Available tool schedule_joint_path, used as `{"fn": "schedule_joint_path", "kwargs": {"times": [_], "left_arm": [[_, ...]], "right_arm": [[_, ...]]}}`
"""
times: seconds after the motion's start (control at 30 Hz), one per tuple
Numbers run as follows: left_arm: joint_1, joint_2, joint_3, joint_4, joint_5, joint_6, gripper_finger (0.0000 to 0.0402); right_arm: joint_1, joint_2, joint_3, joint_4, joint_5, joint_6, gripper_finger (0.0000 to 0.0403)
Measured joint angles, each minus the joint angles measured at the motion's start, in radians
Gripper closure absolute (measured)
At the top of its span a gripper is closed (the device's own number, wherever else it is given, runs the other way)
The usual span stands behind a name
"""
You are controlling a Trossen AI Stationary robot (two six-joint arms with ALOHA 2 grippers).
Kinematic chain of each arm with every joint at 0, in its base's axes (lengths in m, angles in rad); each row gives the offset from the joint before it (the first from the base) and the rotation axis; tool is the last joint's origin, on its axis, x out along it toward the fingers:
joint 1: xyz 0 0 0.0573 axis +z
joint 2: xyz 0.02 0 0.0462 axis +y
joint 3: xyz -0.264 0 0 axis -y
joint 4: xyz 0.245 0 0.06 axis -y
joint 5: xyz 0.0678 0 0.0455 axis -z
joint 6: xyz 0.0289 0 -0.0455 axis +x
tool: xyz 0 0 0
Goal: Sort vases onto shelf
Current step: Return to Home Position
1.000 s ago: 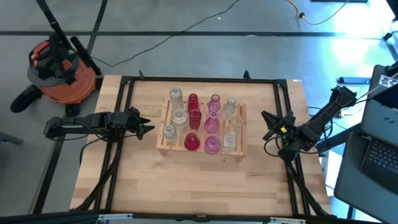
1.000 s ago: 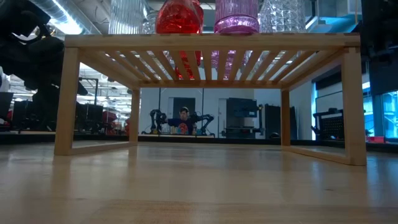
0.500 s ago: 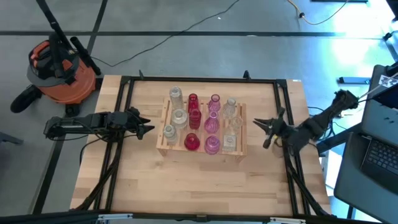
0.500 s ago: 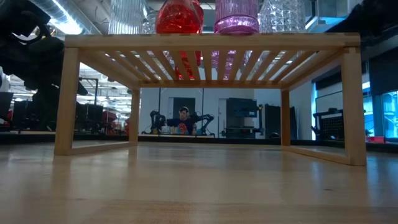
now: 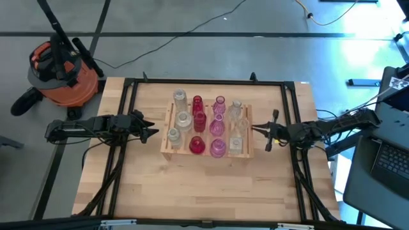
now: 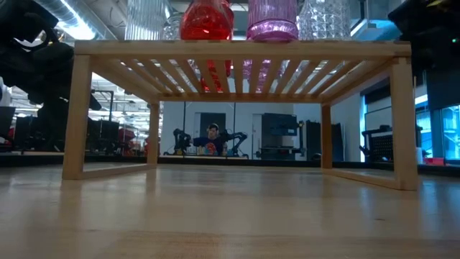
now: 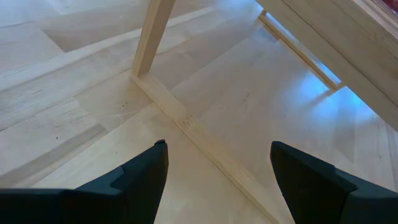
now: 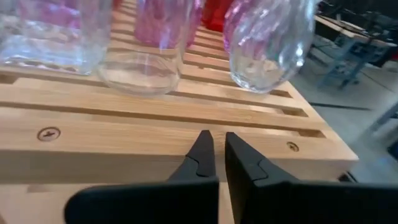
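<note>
The shelf (image 5: 204,156), a pale slatted rack on legs, stands mid-table. Several vases (image 5: 206,124) stand upright on its slats in rows: clear ones on the left and right, red and pink between. The low view shows the shelf (image 6: 237,48) from below, with vase bases (image 6: 207,21) on top. My left gripper (image 5: 151,131) is open beside the shelf's left side, and in its wrist view my left gripper (image 7: 217,152) looks at a shelf leg (image 7: 149,37). My right gripper (image 5: 255,130) is shut at the shelf's right side. My right gripper (image 8: 216,134) meets the shelf's right side rail (image 8: 155,140) with its shut fingertips (image 8: 204,138). It comes in level from the table's right, at about the rail's middle. The shelf stands on the table on its legs.
Bare tabletop (image 5: 192,191) lies on the near side of the shelf. An orange vacuum (image 5: 64,70) sits on the floor beyond the far left corner. A laptop (image 5: 390,160) stands off the right edge. A person (image 6: 212,133) sits far back in the room.
My right gripper has travelled toward the table's left, the arm stretching out level, until its fingertips reached the shelf's right rail. The shelf has slid slightly toward the left, vases still upright. The left arm kept still.
</note>
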Motion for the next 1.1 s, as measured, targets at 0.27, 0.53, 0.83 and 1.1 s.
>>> {"fn": "schedule_joint_path", "kwargs": {"times": [0.27, 0.53, 0.83, 1.1], "left_arm": [[0.0, 0.0, 0.0, 0.0, 0.0, 0.0, 0.0127], [0.0, 0.0, 0.0, 0.0, 0.0, 0.0, 0.0127], [0.0, 0.0, 0.0, 0.0, 0.0, 0.0, 0.0127], [0.0, 0.0, 0.0, 0.0, 0.0, 0.0, 0.0127]], "right_arm": [[-0.097, 0.003, -0.006, 0.062, 0.053, -0.155, 0.0403], [-0.174, 0.002, -0.006, 0.058, 0.137, -0.187, 0.0403], [-0.283, 0.044, -0.091, -0.113, 0.012, 0.005, 0.0403], [-0.301, 0.059, -0.208, -0.004, -0.279, 0.034, 0.0403]]}}
